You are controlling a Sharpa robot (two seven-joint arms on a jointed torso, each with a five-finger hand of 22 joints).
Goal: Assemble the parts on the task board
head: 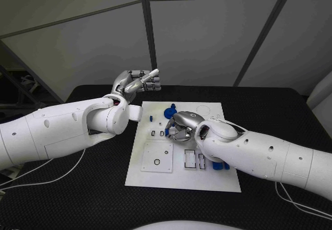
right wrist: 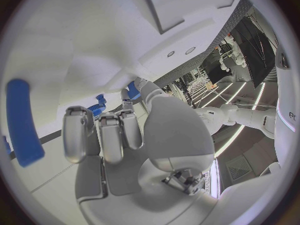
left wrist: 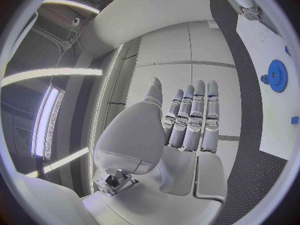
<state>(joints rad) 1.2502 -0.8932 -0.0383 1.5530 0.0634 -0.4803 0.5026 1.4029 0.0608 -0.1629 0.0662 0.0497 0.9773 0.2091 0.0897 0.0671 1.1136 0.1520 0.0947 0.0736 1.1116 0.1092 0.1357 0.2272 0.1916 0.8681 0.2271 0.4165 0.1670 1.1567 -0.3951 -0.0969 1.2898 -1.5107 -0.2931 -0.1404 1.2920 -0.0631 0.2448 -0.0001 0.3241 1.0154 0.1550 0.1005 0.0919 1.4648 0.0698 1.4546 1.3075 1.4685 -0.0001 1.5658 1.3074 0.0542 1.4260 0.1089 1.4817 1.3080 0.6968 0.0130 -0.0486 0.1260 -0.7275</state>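
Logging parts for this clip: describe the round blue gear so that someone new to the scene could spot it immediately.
Start at the white rectangular task board in the middle of the black table. Near its far edge, just beyond the right hand, lies the round blue toothed gear. It is the largest disc-shaped blue piece; the other small blue parts, near the right arm, are blocky.

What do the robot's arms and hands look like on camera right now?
Both arms are glossy white shells with small dark round holes and rounded joints. The left hand and right hand are silver metal with segmented fingers and pale smooth palm pads. Thin white cables trail from under each arm across the black table.
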